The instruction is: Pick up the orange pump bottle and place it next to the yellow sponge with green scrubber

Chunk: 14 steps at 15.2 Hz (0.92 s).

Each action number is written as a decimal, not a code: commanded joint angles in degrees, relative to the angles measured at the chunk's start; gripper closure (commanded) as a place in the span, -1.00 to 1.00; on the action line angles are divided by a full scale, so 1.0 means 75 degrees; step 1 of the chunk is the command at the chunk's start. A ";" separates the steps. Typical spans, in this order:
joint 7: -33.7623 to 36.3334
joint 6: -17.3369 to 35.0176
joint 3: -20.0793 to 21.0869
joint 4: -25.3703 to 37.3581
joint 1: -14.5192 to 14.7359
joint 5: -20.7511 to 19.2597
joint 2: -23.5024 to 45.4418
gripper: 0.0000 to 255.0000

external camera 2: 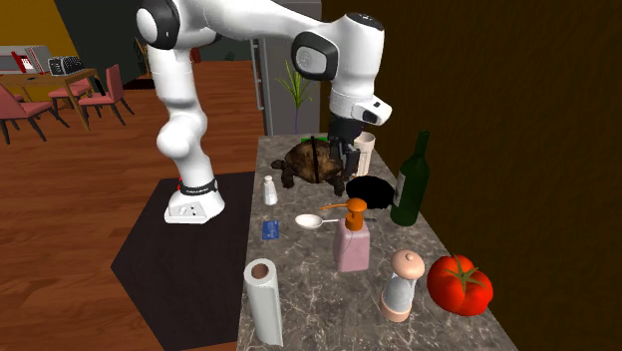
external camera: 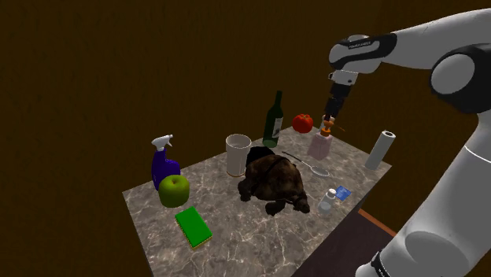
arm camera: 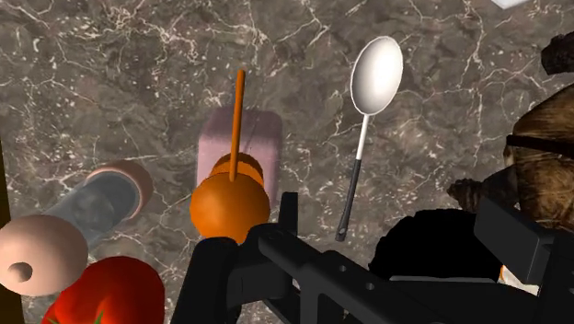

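Gripper [external camera: 335, 110] hangs off to the side of the pump bottle [arm camera: 241, 138], fingers apart, nothing btw them, so no hold yet. Bottle stands upright near the far corner of the marble table [external camera: 236, 245] in the shoulder view. Tomato [external camera: 302, 122] and wine bottle [external camera: 273, 120] are to its left there, and the spoon [arm camera: 377, 74] lies just beside it. Body is pale pink and squarish; only the pump head and long thin spout are orange.

Sponge [external camera: 193, 227], green face up w/ a yellow edge, lies flat at the table's near-left end in that view. It's well apart from the bottle, w/ the turtle figure [external camera: 271, 181] btw them.

Handling, my guess: prob. light, stiff plastic w/ smooth walls, so a bit slippery. Tall on a small base, so it could tip if nudged. Best hold looks like across the flat sides of the body, or at the neck under the pump head. Not the spout: too thin, and it may press down or swivel.

Count, 1 ea.:
- pump bottle
- sponge
- wine bottle
- tomato
- spoon
- turtle figure
- white cup [external camera: 238, 154]
- blue spray bottle [external camera: 164, 161]
- green apple [external camera: 174, 190]
- paper towel roll [external camera: 379, 149]
- grinder [external camera 2: 404, 284]
- small white bottle [external camera 2: 269, 189]
- blue card [external camera 2: 269, 228]
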 commanded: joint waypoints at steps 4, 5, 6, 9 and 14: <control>-0.0874 -0.0184 -0.0161 0.1433 -0.0630 0.0838 0.1706 -1.00; -0.1011 -0.0257 -0.0154 0.1769 -0.0793 0.0999 0.2054 -1.00; -0.1135 -0.0341 -0.0135 0.2123 -0.0968 0.1154 0.2403 -1.00; -0.1196 -0.0176 -0.0097 0.2078 -0.1031 0.1225 0.2555 -1.00; -0.1239 0.0323 -0.0065 0.1587 -0.0966 0.1267 0.2574 -1.00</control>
